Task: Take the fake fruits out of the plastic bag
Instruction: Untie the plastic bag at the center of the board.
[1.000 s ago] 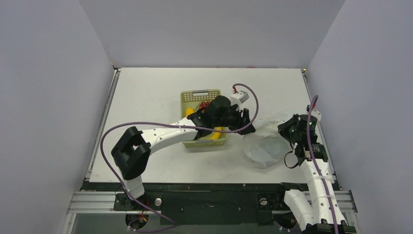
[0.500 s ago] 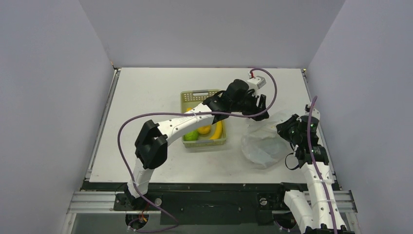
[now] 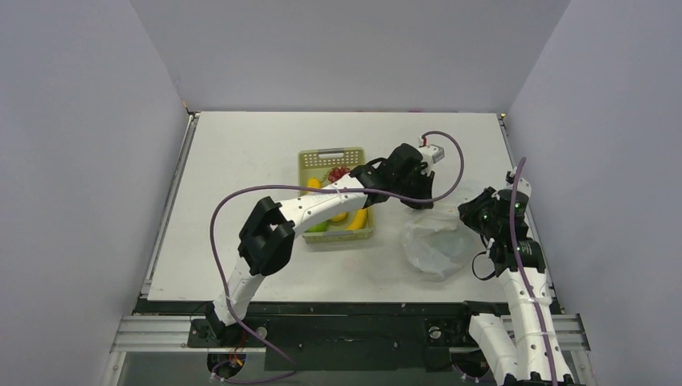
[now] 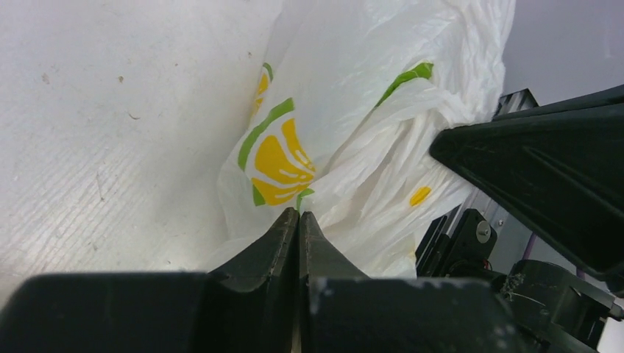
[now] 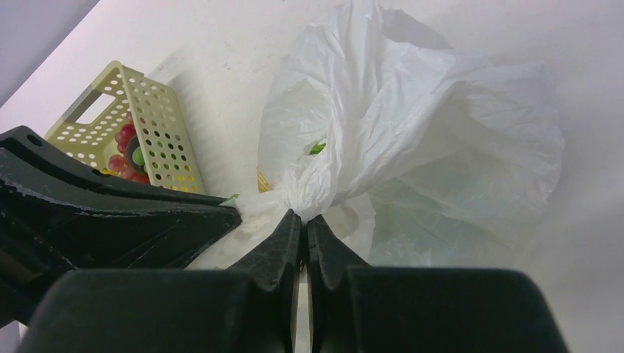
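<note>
The white plastic bag (image 3: 433, 241) lies crumpled on the table right of the basket, printed with a yellow and green lemon (image 4: 278, 163). My left gripper (image 3: 420, 198) reaches across to the bag's far-left top. Its jaws are shut at a gathered fold of film (image 4: 299, 213). My right gripper (image 3: 470, 215) is shut on a bunched neck of the bag (image 5: 304, 218). Fake fruits lie in the basket: a yellow banana (image 3: 359, 217), a green fruit (image 3: 317, 226) and red grapes (image 3: 338, 172). No fruit shows clearly inside the bag.
The yellow-green slotted basket (image 3: 323, 158) stands mid-table, just left of the bag, and also appears in the right wrist view (image 5: 154, 118). The left arm's purple cable (image 3: 450, 173) loops above the bag. The table's right edge (image 3: 515, 177) runs close behind the right arm.
My left arm has swung right from above the basket to the bag, and its jaws have closed there. The right gripper has kept its hold and hardly moved.
</note>
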